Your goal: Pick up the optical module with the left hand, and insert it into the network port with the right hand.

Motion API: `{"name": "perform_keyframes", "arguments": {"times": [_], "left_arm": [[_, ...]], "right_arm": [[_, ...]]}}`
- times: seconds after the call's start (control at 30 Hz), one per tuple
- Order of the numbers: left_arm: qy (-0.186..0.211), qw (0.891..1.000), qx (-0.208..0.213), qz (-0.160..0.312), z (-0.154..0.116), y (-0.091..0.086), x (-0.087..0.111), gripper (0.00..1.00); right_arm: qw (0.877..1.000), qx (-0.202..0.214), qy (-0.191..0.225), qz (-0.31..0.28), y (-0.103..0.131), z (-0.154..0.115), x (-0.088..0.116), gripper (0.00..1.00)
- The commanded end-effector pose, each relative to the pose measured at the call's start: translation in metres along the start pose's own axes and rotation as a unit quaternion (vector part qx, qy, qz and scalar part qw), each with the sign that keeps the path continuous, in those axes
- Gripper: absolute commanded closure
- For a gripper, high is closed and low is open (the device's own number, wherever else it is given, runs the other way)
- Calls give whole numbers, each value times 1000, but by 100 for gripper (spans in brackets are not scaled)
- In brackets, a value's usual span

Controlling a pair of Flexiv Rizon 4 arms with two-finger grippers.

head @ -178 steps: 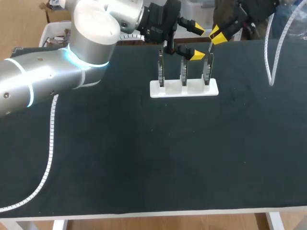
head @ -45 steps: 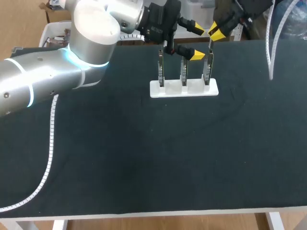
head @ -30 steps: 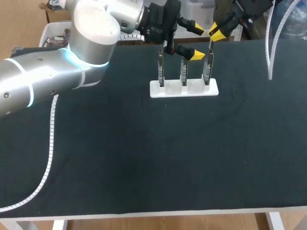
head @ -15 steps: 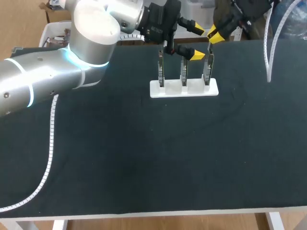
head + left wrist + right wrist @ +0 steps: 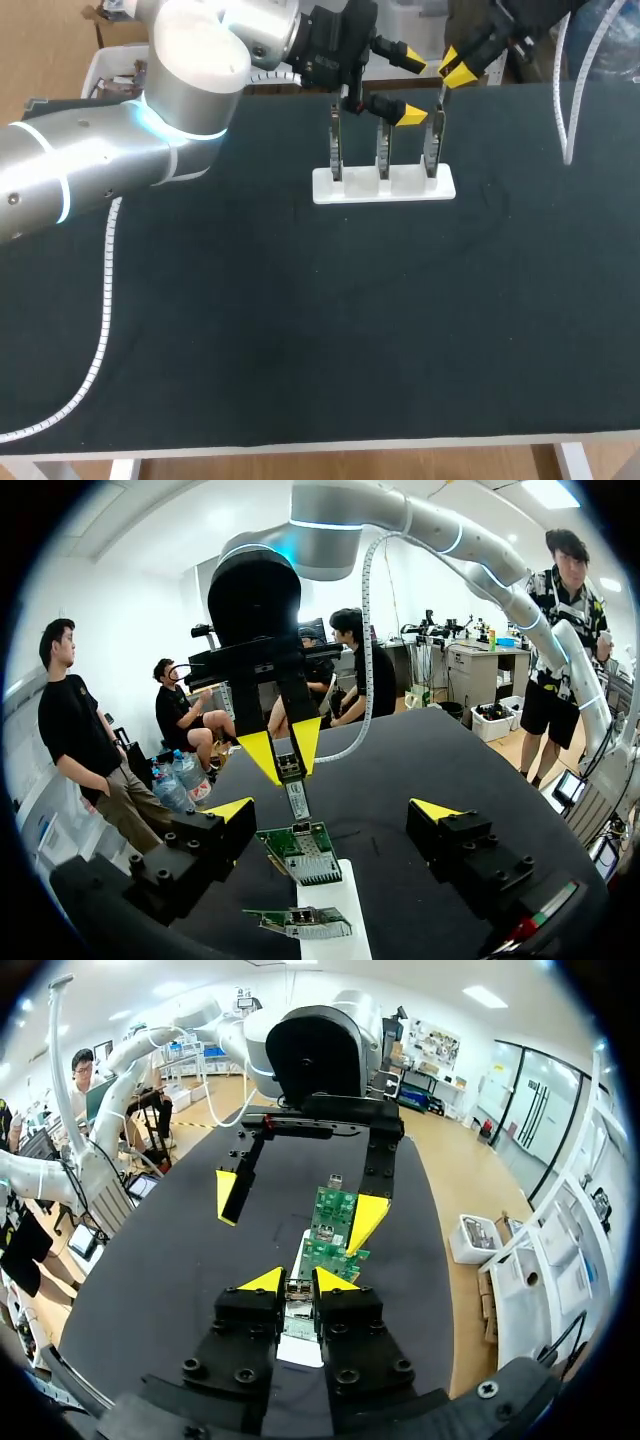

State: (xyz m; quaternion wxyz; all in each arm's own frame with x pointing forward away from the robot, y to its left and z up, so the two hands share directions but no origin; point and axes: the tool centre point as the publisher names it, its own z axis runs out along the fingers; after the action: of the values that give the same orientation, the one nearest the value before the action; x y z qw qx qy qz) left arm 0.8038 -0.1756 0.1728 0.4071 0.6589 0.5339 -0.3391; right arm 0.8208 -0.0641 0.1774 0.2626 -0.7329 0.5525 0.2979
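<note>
Right tool has edged slightly up; left arm unmoved.

Left wrist view: left tool wide open, empty. Ahead, the module hangs at the port, right arm arching down onto it.

Right wrist view: right tool clamps it. You're inserting, so press straight down.

Slim silver optical module stands upright over the network port.

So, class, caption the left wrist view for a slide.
Right tool holds the optical module over a circuit board; left tool stands open.
</note>
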Motion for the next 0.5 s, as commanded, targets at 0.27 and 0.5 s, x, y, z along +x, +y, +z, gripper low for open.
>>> {"name": "perform_keyframes", "arguments": {"times": [0.27, 0.5], "left_arm": [[2, 1000, 0, 0, 0, 0, -1, 0], [2, 1000, 0, 0, 0, 0, -1, 0]], "right_arm": [[1000, -29, -4, 3, -2, 4, 1, 100], [1000, -28, -3, 6, -1, 4, 2, 100]]}}
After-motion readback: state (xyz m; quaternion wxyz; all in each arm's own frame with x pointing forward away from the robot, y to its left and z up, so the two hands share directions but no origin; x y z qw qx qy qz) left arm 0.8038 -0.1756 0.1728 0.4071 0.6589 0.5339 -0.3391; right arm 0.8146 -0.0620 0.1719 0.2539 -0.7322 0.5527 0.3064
